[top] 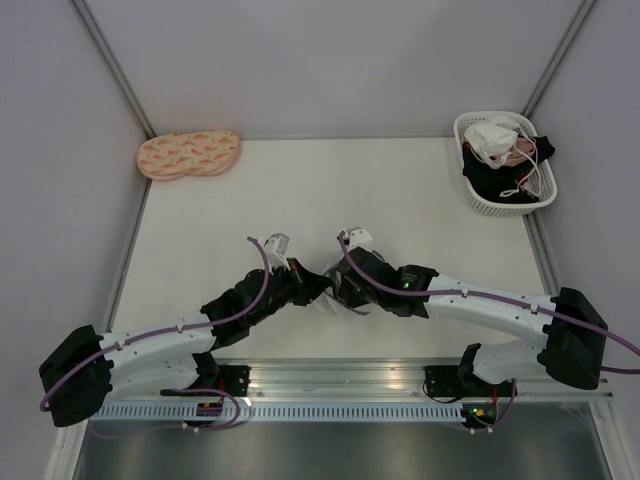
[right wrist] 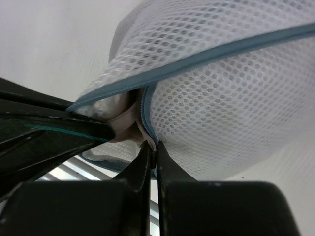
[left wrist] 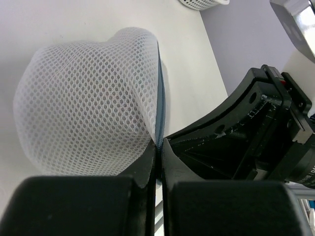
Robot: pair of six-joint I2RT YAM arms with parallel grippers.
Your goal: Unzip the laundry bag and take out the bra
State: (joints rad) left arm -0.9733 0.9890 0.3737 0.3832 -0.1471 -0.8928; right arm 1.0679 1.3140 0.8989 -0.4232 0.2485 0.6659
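**Laundry bag** (top: 328, 303): white mesh pouch with blue-grey edging, held up off the table (top: 400, 200) by the grippers near the front edge, midway between the two arms. In the top view it is largely hidden by the two grippers that meet over it. In the left wrist view the bag (left wrist: 83, 108) is seen as a rounded dome bulging away to the left of the fingers. In the right wrist view the bag (right wrist: 221, 113) fills the upper right, directly above the fingertips.

**Left gripper** (left wrist: 158, 147): jaws pressed together, with the blue-grey seam of the bag pinched between the tips. It is also seen from above (top: 308, 287), touching the bag's left side.

**Right gripper** (right wrist: 153, 150): jaws closed tight on the lower end of a blue-grey strip at the bag's edge. It is also seen from above (top: 345, 285), touching the bag's right side.

**Beige fabric** (right wrist: 124, 124): a pale sliver is exposed in a small gap beside the gripped strip; whether it is the bra cannot be told.

**On the table:** white lattice basket (top: 470, 125) with garments at the far right corner, and a peach patterned pad (top: 188, 154) at the far left. Both are well apart from the bag.
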